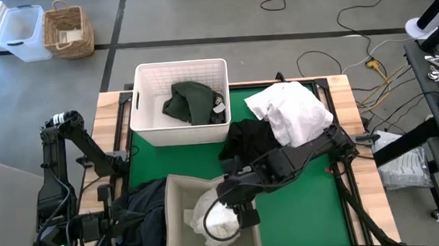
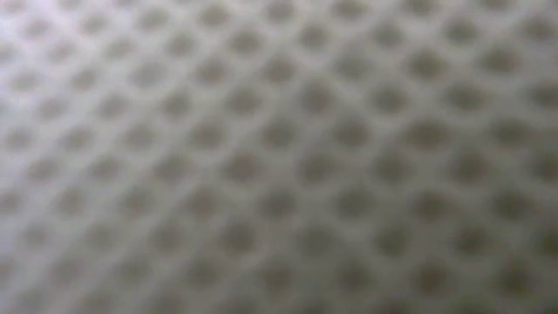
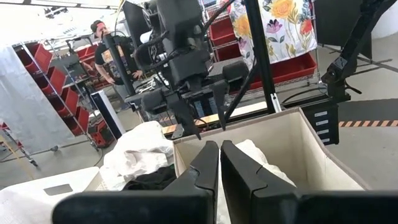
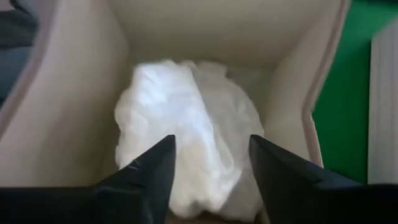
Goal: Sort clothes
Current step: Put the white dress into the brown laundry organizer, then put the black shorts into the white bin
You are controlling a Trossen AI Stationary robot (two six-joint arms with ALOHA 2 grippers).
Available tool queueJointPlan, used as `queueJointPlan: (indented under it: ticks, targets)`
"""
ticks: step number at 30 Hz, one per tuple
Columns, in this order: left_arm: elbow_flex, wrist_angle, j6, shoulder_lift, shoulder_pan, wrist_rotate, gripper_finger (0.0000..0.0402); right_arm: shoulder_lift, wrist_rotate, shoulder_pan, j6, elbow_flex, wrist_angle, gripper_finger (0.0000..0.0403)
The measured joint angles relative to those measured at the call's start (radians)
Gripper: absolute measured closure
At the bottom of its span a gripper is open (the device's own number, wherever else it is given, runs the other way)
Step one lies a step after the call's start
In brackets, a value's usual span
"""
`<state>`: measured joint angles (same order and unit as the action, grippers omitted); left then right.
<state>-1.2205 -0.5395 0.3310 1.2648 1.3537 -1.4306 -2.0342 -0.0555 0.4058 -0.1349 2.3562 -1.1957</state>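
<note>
Two containers sit on the green mat (image 1: 302,202) that covers the surface. One is a white plastic basket (image 1: 145,105) at the far edge. Inside it lies a dark green garment (image 1: 191,102), all bunched up. The other is a beige fabric bin (image 1: 173,219) at the near edge. Inside it lies a white garment (image 1: 218,216), soft and crumpled into a puffy ball.

The right gripper (image 1: 245,214) hangs over the beige bin, right above the white garment. In the right wrist view its jaws stand wide apart with nothing between them, and the white garment (image 4: 186,143) rests on the bin floor below.

More clothes lie on the mat. A big white garment (image 1: 292,110) sits in a wrinkled heap near the far right corner. A black garment (image 1: 248,140) lies just beside it, partly under the right arm. A dark grey garment (image 1: 144,210) is piled at the left side of the beige bin, touching its wall.

The left gripper (image 3: 219,162) waits low at the near left corner, and its jaws are pressed together, holding nothing.

The low view shows only a blurry mesh pattern.
</note>
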Motion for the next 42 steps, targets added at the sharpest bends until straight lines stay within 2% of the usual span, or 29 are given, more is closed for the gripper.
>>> queueJointPlan:
  ticks: [3,9,10,14,21,27,30,42]
  targets:
    - [0.000,-0.001,0.000,0.000,-0.001,-0.001,0.0401,-0.006,0.001,0.010,0.072,-0.003,0.047,0.0254]
    - [0.000,-0.001,0.003,0.000,-0.003,-0.002,0.0401,-0.048,0.002,0.019,0.185,-0.011,0.083,0.0373]
    - [0.000,0.000,0.004,0.000,-0.004,-0.002,0.0401,-0.057,0.002,0.018,0.200,-0.011,0.081,0.0383]
    - [0.000,-0.001,0.016,0.000,-0.006,-0.003,0.0401,-0.090,0.015,0.015,0.208,-0.019,0.084,0.0392]
    - [0.000,0.000,0.019,0.000,-0.009,-0.003,0.0401,-0.143,0.233,0.021,0.192,-0.022,0.115,0.0394]
    - [0.000,0.000,0.026,0.000,-0.010,-0.003,0.0401,-0.160,0.292,0.061,0.154,-0.023,0.110,0.0394]
    - [0.000,0.000,0.027,0.000,-0.010,-0.003,0.0401,-0.161,0.272,0.081,0.137,-0.023,0.118,0.0394]
    - [0.000,0.000,0.034,0.000,-0.016,-0.003,0.0401,-0.073,0.004,0.132,0.083,-0.021,0.058,0.0394]
